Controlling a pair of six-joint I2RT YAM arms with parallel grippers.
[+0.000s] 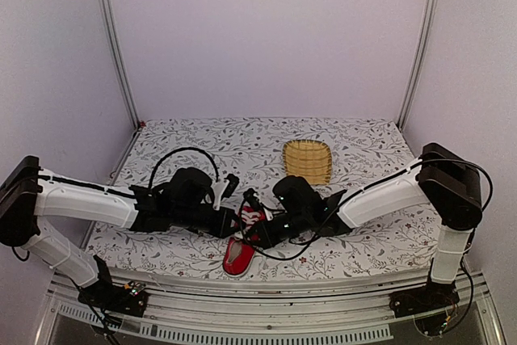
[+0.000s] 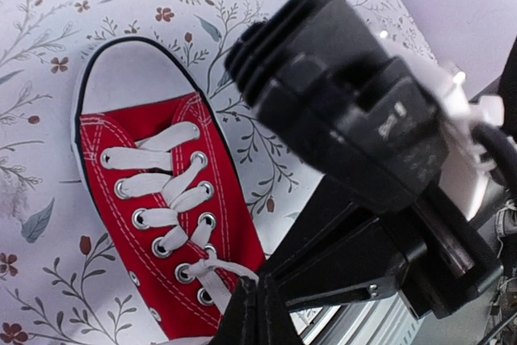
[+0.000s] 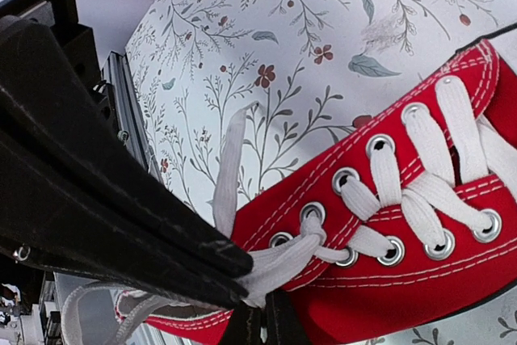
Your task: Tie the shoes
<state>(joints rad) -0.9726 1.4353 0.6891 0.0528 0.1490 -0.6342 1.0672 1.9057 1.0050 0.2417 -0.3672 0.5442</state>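
At the top eyelets of the sneaker [image 2: 230,224], our left claw [image 2: 246,303] and right claw [image 3: 252,314] pinch the laces [image 2: 166,191] tight; pulling unevenly, we risk slippage.

Sneaker [image 1: 239,258] on table's [image 1: 194,139] near edge, basket [image 1: 307,161] behind it, slightly right

You have no words, brand names or numbers to read in any of the three views. The one marking you can spot is a small white mark [image 2: 393,124] printed on the black housing [image 2: 323,78] close to the left wrist camera. It is too blurred to tell what it says.
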